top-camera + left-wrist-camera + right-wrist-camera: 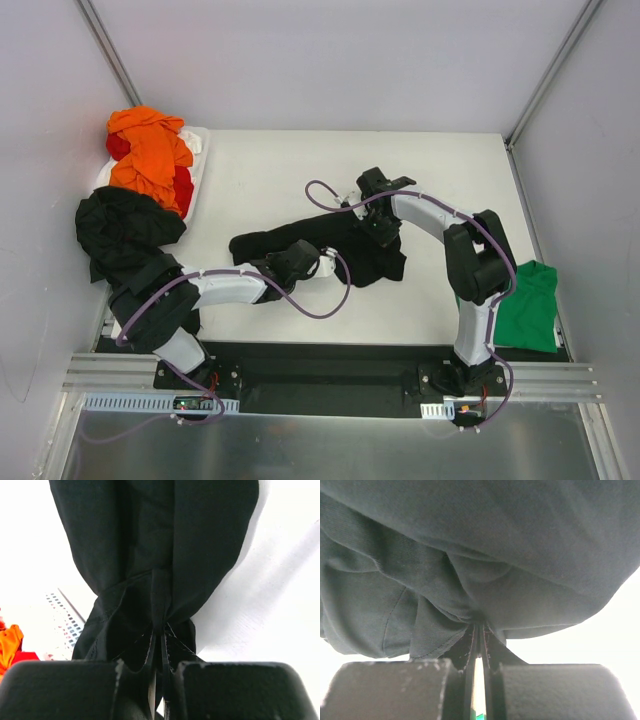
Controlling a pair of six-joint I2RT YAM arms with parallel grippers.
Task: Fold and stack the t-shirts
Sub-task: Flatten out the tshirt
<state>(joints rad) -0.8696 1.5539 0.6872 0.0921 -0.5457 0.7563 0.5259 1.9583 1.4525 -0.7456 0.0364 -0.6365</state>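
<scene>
A black t-shirt (350, 262) lies bunched in the middle of the table. My left gripper (318, 262) is shut on its left part, and in the left wrist view the cloth (160, 555) gathers into a pinch between the closed fingers (160, 636). My right gripper (385, 235) is shut on the same shirt's upper right part. The right wrist view shows folds of the cloth (480, 545) drawn into that gripper's closed jaws (479, 627). An orange t-shirt (150, 150), a red one (183, 188) and another black one (125, 230) are heaped at the far left. A green t-shirt (530, 305) lies at the right edge.
The heap at the left sits on a white bin (200, 140) and spills over its near edge. Grey walls close in the table on the left, back and right. A black base rail (320, 375) with both arm mounts runs along the near edge.
</scene>
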